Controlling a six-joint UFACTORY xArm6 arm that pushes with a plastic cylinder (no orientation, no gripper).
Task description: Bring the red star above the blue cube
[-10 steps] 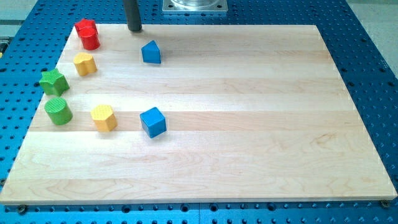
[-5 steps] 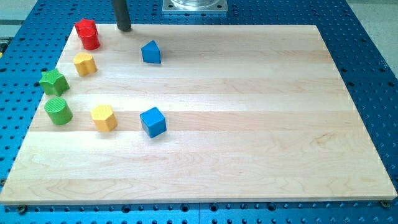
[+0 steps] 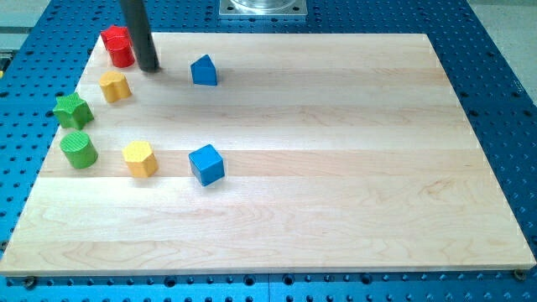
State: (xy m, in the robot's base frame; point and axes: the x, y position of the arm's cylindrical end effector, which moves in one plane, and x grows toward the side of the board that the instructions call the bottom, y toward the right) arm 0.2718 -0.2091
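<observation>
The red star (image 3: 117, 46) sits near the board's top left corner. The blue cube (image 3: 206, 164) sits lower down, left of the board's middle. My tip (image 3: 149, 69) rests on the board just right of the red cylinder and a little below it, close beside it; I cannot tell if it touches. The rod rises to the view's top edge. The blue cube is far below my tip and to its right.
A blue triangular block (image 3: 203, 70) lies right of my tip. A yellow block (image 3: 114, 85) lies just below the red cylinder. A green star (image 3: 72, 110), a green cylinder (image 3: 79, 149) and a second yellow block (image 3: 140, 158) line the wooden board (image 3: 336, 168) left side.
My tip has moved left and down, from the board's top edge to a spot beside the red cylinder. No block has visibly moved.
</observation>
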